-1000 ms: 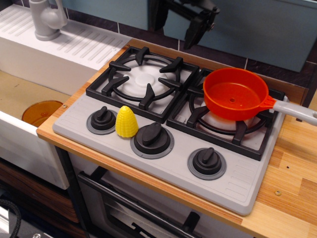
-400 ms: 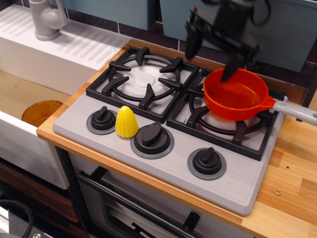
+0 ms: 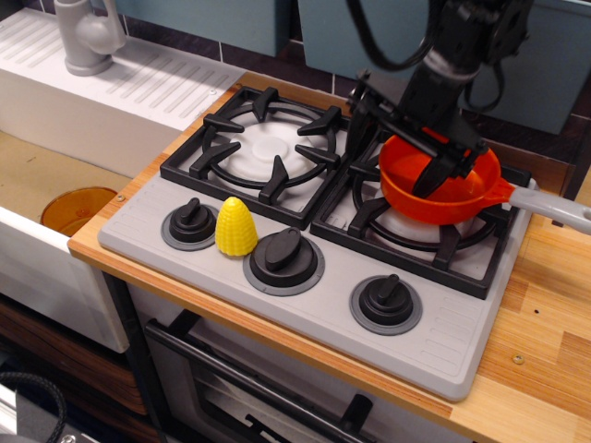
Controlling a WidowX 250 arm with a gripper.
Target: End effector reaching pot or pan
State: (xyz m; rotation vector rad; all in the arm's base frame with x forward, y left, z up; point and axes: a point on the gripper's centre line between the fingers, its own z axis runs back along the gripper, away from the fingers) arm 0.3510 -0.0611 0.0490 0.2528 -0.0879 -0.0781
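Observation:
The orange-red saucepan (image 3: pixel 462 201) sits on the right rear burner, its light-grey handle (image 3: pixel 554 207) pointing right over the wooden counter. My black gripper (image 3: pixel 397 152) has come down from the upper left onto the pan's left side, with the grey wrist and cables above it. The jaws are open. One finger (image 3: pixel 432 177) reaches inside the pan and the other finger (image 3: pixel 358 125) hangs outside its left rim, over the grate. The arm hides part of the pan's inside.
A yellow toy corn (image 3: pixel 235 226) stands between two of the three black knobs on the grey stove (image 3: pixel 443 346). The left burner grate (image 3: pixel 272 148) is bare. A translucent amber cup (image 3: pixel 78 208) lies in the sink at left, with a grey faucet (image 3: pixel 88 37) behind.
The gripper has moved from the back wall above the stove, right and down, until its open jaws straddle the pan's left rim. The pan, corn and cup have not moved.

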